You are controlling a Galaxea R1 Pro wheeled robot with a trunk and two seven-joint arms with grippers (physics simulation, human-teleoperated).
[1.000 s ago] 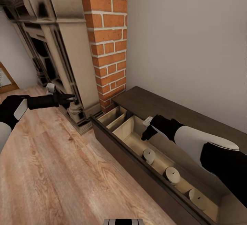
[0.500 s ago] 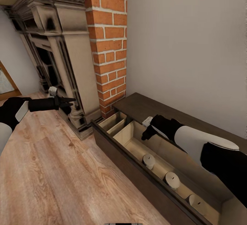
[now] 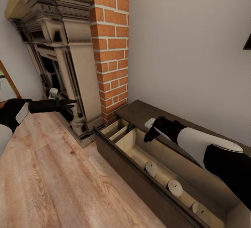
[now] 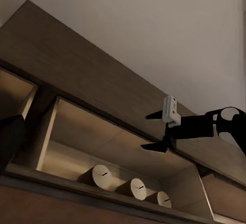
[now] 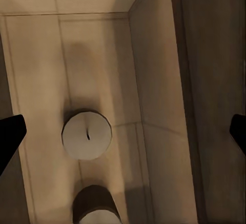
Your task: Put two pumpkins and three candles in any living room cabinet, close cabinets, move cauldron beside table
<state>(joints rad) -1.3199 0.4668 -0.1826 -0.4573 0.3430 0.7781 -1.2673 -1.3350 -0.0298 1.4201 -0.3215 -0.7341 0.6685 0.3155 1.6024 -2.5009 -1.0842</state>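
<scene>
The cabinet (image 3: 146, 111) is a long dark-brown unit against the wall, with its pale-wood drawer (image 3: 134, 144) pulled out. Three candles lie in a row in the drawer: one (image 3: 151, 168), a second (image 3: 175, 187) and a third (image 3: 198, 209). My right gripper (image 3: 147, 138) hangs open above the drawer, just beyond the first candle (image 5: 87, 134), holding nothing. The left wrist view looks across at the right gripper (image 4: 148, 131) and the candles (image 4: 130, 187). My left gripper (image 3: 71, 103) is open and empty over the floor, in front of the fireplace. The pumpkins, cauldron and table are out of view.
A tall ornate fireplace (image 3: 66, 64) and a red brick column (image 3: 111, 47) stand left of the cabinet. Light wooden floor (image 3: 52, 179) spreads out in front of them. The drawer's end nearest the bricks has a small divided compartment (image 3: 116, 127). A dark object (image 3: 248, 41) pokes in at the upper right.
The head camera has tilted upward, so the whole picture slid down and more of the mantel shows. Both arms and the three candles stay as they were.
</scene>
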